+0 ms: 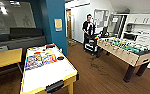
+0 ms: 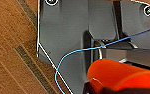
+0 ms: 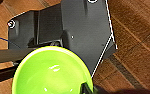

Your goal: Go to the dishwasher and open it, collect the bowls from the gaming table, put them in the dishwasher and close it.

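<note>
2x bowls in transit over wood floor (image 3: pixel 136 37): pinching lime green bowl (image 3: pixel 51 75) at rim w/ right gripper (image 3: pixel 88 89), fingers pressed on rim, open side up, prob. to keep it level. Clamping orange bowl (image 2: pixel 121 75) at its edge w/ left gripper (image 2: pixel 91 88), bowl tilted. Leaving black bowl (image 1: pixel 60 58) on gaming table (image 1: pixel 48 75) next to game sheets (image 1: pixel 39 60), prob. because both grippers are loaded.

White-topped gaming table (image 1: pixel 53 72), yellowish edge, sits on the wooden floor (image 1: pixel 101 80); colourful game sheets (image 1: pixel 40 60) lie across its far half, a small black bowl (image 1: pixel 60 58) just beside them.
</note>
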### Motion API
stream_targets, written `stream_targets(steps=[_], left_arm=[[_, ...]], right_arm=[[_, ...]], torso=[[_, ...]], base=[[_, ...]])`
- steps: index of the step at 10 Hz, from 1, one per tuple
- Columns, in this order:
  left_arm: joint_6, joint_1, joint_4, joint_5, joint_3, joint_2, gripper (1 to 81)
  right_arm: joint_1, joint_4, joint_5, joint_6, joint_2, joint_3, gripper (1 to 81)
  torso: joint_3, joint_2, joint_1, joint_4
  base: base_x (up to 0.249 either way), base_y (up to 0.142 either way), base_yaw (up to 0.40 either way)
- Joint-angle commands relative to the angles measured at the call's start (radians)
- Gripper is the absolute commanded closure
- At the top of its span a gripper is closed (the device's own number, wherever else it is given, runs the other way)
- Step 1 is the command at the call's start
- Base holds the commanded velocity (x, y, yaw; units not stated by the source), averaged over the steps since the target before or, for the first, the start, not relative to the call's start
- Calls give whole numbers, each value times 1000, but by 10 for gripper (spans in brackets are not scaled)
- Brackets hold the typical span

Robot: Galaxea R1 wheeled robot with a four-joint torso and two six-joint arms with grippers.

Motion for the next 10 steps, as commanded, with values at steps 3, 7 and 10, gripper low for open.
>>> stream_targets(steps=[3, 7, 10], left_arm=[[4, -45, -1, 69, -3, 3, 811], [5, -47, -1, 69, -18, 9, 811], [5, -47, 1, 69, -18, 11, 811]], right_arm=[[28, 3, -53, 2, -15, -6, 811], [27, -5, -55, -7, -11, 0, 811], [27, -2, -55, -6, -11, 0, 811]], torso=[[0, 0, 0, 0], [0, 0, 0, 0], [62, 0, 0, 0]], base=[[0, 0, -389], [0, 0, -389], [0, 0, -389]])
